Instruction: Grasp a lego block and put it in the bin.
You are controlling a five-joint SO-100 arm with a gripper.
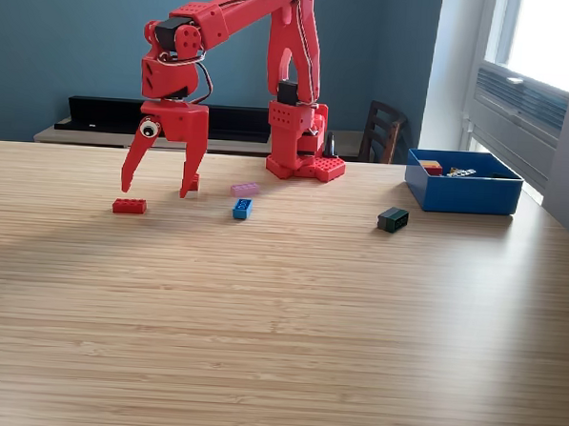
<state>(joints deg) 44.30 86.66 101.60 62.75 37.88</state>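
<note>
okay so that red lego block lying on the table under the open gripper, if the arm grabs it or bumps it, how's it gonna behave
The red lego block looks like rigid plastic, so it probably won't flex between the fingers of the gripper. It lies low and flat on the table, so a nudge would likely slide it, not roll or tip it. Probably light.

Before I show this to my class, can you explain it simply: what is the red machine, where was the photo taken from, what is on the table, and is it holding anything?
One photo, taken by a camera off the arm, facing it across a wooden table. The red machine is a small robot arm; its hand hangs open above the table, holding nothing. On the table lie a red lego block, a pink one, a blue one and a dark green one. At the view's right stands a blue bin with a few pieces already inside.
</note>
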